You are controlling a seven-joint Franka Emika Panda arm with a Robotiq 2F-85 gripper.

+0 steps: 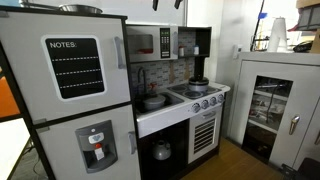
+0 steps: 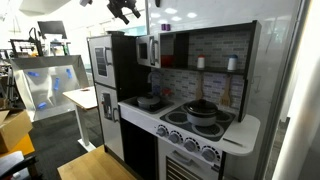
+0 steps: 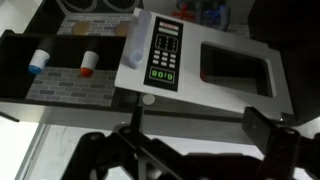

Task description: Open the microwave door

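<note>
microwave door (image 3: pixel 200 60): just beside the fridge (image 1: pixel 60 90), level with its upper door | hand (image 3: pixel 180 140): spread wide, empty, higher than the fridge top | handling: I judge it a light, free-swinging toy panel with weak hinges; pull the grey handle (image 3: pixel 133 45) gently.

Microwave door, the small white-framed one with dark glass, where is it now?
In an exterior view, the white-framed, dark-glass microwave door is up top beside the tall white fridge, above the grey sink.
</note>
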